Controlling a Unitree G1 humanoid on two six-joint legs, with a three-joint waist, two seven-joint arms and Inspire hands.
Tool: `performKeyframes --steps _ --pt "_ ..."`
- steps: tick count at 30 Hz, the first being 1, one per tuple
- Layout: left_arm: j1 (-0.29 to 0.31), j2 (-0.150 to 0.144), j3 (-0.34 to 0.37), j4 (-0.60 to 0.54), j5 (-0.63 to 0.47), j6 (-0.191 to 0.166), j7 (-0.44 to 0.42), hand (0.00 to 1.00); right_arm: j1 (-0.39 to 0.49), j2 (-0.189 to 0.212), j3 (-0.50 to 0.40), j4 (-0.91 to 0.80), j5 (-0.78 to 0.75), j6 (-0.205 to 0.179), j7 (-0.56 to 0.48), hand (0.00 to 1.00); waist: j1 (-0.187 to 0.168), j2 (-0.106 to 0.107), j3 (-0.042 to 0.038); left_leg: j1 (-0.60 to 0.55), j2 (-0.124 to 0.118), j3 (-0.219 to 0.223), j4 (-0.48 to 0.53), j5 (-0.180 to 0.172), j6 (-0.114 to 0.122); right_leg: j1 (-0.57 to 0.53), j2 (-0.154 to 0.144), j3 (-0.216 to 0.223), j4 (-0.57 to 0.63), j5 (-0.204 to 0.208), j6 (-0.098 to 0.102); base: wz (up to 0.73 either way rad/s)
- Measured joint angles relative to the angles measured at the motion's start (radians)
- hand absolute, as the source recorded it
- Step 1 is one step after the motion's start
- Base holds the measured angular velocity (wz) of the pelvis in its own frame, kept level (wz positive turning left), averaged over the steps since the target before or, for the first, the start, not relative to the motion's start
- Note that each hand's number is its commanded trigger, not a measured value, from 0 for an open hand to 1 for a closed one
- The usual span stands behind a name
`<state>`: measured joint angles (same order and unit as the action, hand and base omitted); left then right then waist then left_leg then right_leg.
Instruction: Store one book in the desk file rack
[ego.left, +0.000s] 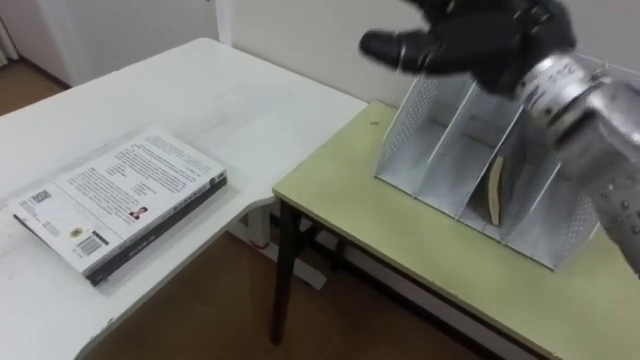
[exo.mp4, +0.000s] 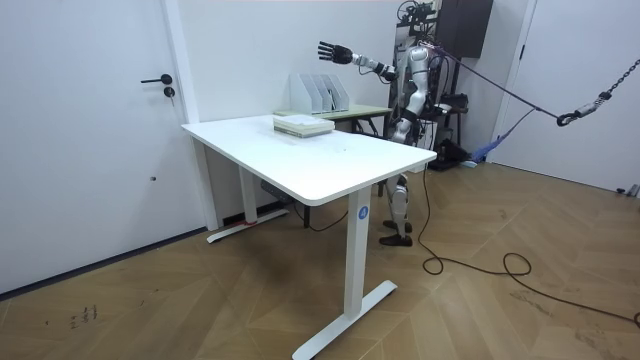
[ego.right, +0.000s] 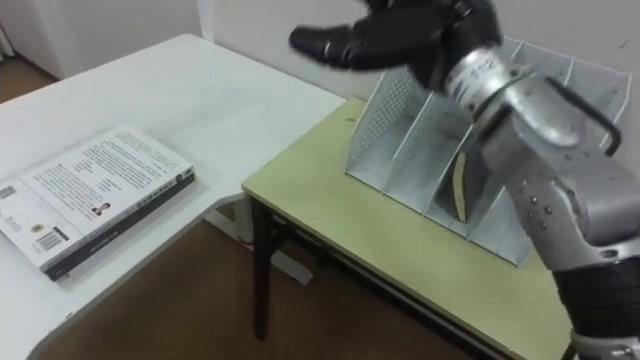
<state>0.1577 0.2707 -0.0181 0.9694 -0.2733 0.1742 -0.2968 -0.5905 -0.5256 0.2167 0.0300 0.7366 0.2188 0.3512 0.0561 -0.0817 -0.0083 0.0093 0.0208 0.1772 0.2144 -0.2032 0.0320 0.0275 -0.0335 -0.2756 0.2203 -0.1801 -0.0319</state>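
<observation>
My right hand (ego.left: 470, 40) hovers open above the grey metal file rack (ego.left: 425, 140), fingers spread and nothing in them. The rack stands on a small yellow-green table (ego.left: 400, 240). One thin book (ego.left: 494, 190) with a brownish edge stands upright in a middle slot of the rack, leaning slightly. A stack of books (ego.left: 120, 195) with a white printed cover on top lies flat on the white desk (ego.left: 230, 100) to my left. In the room view my right hand (exo.mp4: 333, 52) reaches out over the rack (exo.mp4: 318, 92), and my left hand (exo.mp4: 404, 126) hangs low by my body.
The white desk meets the green table at a corner, with a gap of brown floor (ego.left: 220, 300) below. A white wall (ego.left: 300, 30) runs right behind the rack. In the room view I stand beside the green table, near a door (exo.mp4: 90, 130) side wall.
</observation>
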Motion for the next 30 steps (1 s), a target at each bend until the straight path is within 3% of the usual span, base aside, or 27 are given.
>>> performKeyframes --steps 5,7,12,13,16,19,26,27,30 --pt "-0.056 0.011 -0.046 0.037 -0.007 -0.003 -0.027 0.00 0.194 0.003 0.106 -0.009 -0.140 0.007 0.197 0.00 0.055 -0.002 0.0069 0.003 0.001 0.010 -0.003 0.000 0.000 -0.006 0.000 0.005 0.000 0.001 -0.002 -0.05" --pt "-0.077 0.016 -0.068 0.050 -0.011 -0.006 -0.029 0.00 0.284 0.004 0.160 0.025 -0.251 0.014 0.278 0.00 0.074 0.000 0.0195 0.000 0.001 0.010 -0.002 0.000 0.000 -0.008 0.000 0.003 -0.001 0.002 -0.003 -0.02" --pt "-0.090 0.007 -0.086 0.057 -0.039 -0.017 -0.028 0.00 0.479 0.037 0.197 0.183 -0.450 0.023 0.351 0.00 0.110 0.012 0.0246 -0.005 -0.001 0.010 -0.007 0.000 0.000 -0.016 -0.001 0.000 -0.003 0.002 -0.002 0.00" --pt "-0.091 0.002 -0.087 0.072 -0.051 -0.019 -0.026 0.00 0.511 0.058 0.193 0.250 -0.487 0.020 0.354 0.00 0.106 0.021 0.0217 -0.004 -0.001 0.010 -0.006 0.000 0.000 -0.015 -0.001 0.000 -0.004 0.003 -0.001 0.00" --pt "-0.078 -0.014 -0.100 0.100 -0.073 -0.049 -0.014 0.00 0.581 0.124 0.163 0.470 -0.635 -0.003 0.326 0.00 0.086 0.044 0.0072 0.003 -0.004 0.007 -0.013 0.000 0.000 0.001 -0.001 -0.002 -0.019 0.004 0.001 0.06" --pt "-0.061 -0.028 -0.101 0.108 -0.069 -0.081 0.011 0.00 0.632 0.175 0.103 0.687 -0.736 -0.029 0.261 0.00 0.070 0.061 -0.0021 0.004 -0.005 0.009 -0.018 0.000 0.000 0.001 -0.001 -0.001 -0.019 0.003 0.003 0.00" --pt "-0.024 -0.042 -0.049 0.132 -0.067 -0.109 0.028 0.00 0.669 0.255 -0.094 1.024 -0.667 -0.115 0.117 0.00 0.029 0.055 0.0074 0.015 -0.005 0.011 -0.019 0.000 0.000 0.023 0.001 -0.001 -0.043 0.003 0.002 0.00" --pt "-0.013 -0.050 -0.028 0.137 -0.063 -0.110 0.032 0.00 0.671 0.267 -0.120 1.078 -0.644 -0.129 0.096 0.00 0.026 0.059 0.0049 0.022 -0.005 0.011 -0.022 0.000 0.000 0.031 0.002 -0.002 -0.051 0.003 0.003 0.00" --pt "-0.001 -0.061 0.016 0.145 -0.059 -0.111 0.033 0.00 0.676 0.283 -0.170 1.156 -0.597 -0.135 0.053 0.00 0.019 0.056 0.0066 0.032 -0.008 0.011 -0.028 0.000 0.000 0.039 0.002 -0.001 -0.053 0.002 0.004 0.00"
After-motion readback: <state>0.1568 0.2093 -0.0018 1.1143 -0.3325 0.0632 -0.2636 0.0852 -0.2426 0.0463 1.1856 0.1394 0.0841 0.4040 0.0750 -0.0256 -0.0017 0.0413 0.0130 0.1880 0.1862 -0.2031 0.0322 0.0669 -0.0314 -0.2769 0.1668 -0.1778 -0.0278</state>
